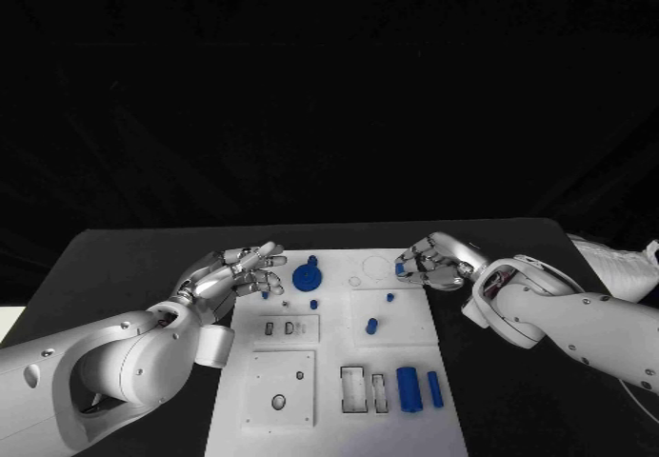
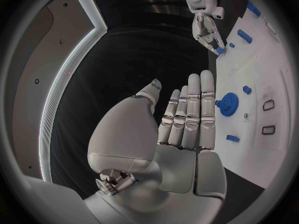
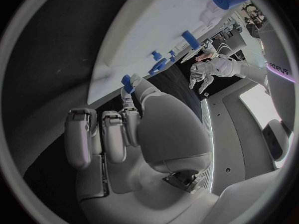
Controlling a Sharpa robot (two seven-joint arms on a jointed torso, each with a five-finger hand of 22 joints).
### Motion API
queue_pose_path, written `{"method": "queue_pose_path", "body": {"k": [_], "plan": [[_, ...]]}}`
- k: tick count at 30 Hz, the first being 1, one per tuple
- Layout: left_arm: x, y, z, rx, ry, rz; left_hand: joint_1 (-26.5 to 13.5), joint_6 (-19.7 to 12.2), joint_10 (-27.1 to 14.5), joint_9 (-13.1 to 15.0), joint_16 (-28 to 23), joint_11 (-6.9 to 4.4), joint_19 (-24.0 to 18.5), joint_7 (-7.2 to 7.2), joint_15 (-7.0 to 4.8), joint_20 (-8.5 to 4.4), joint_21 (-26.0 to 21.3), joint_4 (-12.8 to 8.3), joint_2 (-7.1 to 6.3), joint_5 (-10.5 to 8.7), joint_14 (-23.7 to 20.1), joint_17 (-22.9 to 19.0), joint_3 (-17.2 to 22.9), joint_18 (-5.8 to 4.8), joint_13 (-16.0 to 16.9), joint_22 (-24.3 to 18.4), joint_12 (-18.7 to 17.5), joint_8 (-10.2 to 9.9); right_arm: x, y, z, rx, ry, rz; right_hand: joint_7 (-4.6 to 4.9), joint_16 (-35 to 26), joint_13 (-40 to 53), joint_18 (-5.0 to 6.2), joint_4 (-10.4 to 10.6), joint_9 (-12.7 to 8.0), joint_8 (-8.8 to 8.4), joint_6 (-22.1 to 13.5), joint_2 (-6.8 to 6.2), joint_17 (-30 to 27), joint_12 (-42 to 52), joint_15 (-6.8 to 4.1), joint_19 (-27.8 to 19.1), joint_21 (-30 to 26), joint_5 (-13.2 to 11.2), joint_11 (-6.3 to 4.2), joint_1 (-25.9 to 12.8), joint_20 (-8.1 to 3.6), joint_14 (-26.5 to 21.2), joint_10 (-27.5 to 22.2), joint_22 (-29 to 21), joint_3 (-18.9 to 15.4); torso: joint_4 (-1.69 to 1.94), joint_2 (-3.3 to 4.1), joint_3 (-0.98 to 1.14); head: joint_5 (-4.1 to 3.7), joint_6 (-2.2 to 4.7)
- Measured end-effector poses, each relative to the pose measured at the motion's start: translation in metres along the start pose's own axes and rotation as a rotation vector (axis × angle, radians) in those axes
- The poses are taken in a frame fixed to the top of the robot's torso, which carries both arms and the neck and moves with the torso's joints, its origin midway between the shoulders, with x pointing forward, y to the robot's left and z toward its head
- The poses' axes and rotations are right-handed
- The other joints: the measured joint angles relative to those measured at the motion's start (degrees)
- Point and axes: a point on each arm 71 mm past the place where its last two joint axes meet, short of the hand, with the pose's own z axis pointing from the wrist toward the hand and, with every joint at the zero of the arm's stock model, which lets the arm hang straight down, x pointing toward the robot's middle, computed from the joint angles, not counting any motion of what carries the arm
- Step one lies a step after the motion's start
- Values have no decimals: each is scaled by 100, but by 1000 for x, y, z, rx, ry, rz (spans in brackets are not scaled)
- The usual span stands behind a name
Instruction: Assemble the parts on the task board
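The white task board lies in the middle of the black table. A blue gear stands near its far left corner. My left hand hovers just left of the gear with its fingers straight, apart and holding nothing. My right hand is over the board's far right corner and pinches a small blue part at its fingertips; this part shows between thumb and finger just off the board's edge. Small blue pegs lie mid-board.
Two blue cylinders lie side by side near the board's front right, beside rectangular slots. A sub-plate with a round hole sits at the front left. Black table surface borders the board on both sides.
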Motion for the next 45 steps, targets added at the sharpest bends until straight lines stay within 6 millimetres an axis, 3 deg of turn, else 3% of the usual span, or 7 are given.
{"method": "queue_pose_path", "body": {"k": [6, 11, 18, 29, 35, 45], "plan": [[-3, 0, 1, 1, -8, 3, 0, 0, 0, 0, -21, 0, 0, 0, 0, 0, 0, -15, 0, 0, 0, 0, 15, 0, -6, 0, 0, 0, -5, 37, 7, -64, -26, 11, 14, 0, -42, 0, 10, 0, -2, 14, 18, 0, -1, -21, 0, 0, 97, -9, -202, 0, -21, 8, -1, 37, 7, -13, -8, 12, -7], [-6, 1, 4, 2, -15, 6, 0, 0, 0, 0, -21, 0, 0, 0, 0, 0, 0, -15, 0, 0, 0, -1, 15, 0, -5, -1, 0, 0, 4, 61, 16, -90, -21, 18, 21, 0, -22, 0, 15, 0, -27, 21, 31, 0, -1, -40, -10, 0, 130, -9, -230, -31, -1, 9, -1, 43, 20, -37, -29, 53, -40], [-15, 1, 8, 5, -40, 15, 22, 0, 0, 0, -21, 0, 0, 0, 0, 0, 0, -15, 22, 0, 0, -6, 15, 0, -5, -5, 0, 0, 36, 94, 30, -125, 36, 21, 21, 0, -25, 0, 15, 0, -25, 21, 30, 4, -4, -40, -1, 0, 142, -9, -289, -40, -1, 9, -2, 43, 65, -80, -76, 170, -115], [-26, 0, 9, 12, -66, 25, 23, 0, 0, 0, -21, 0, 0, 0, 0, 0, 0, -29, 22, 0, 0, -6, 29, 0, -5, -5, 0, 0, 89, 119, 39, -146, 129, -9, 22, 0, -22, -1, 16, 0, -21, 22, 0, 4, -5, -40, -1, 0, 177, -9, -319, -40, -1, 9, -2, 43, 132, -109, -131, 414, -265], [-28, 0, 8, 13, -72, 24, 22, 0, 0, 0, -21, 0, 0, 0, 0, 0, 0, -30, 23, 0, 0, -5, 30, 0, -4, -5, 0, 0, 109, 128, 39, -159, 163, -28, 22, 0, -23, -1, 17, 0, -20, 22, -30, 3, -5, -40, -1, 0, 209, -9, -349, -40, -1, 9, -3, 43, 135, -109, -134, 502, -343], [-28, -1, 8, 13, -74, 19, 23, 0, 0, 0, -21, 0, 0, 0, 0, 0, 0, -30, 22, 0, 0, -13, 30, 0, -4, -10, 0, 0, 123, 132, 37, -170, 205, -72, 21, 0, -25, -1, 57, 1, -19, 22, -59, 3, -5, -39, -1, 0, 209, -8, -378, -39, -1, 9, -4, 117, 118, -110, -116, 558, -424]]}}
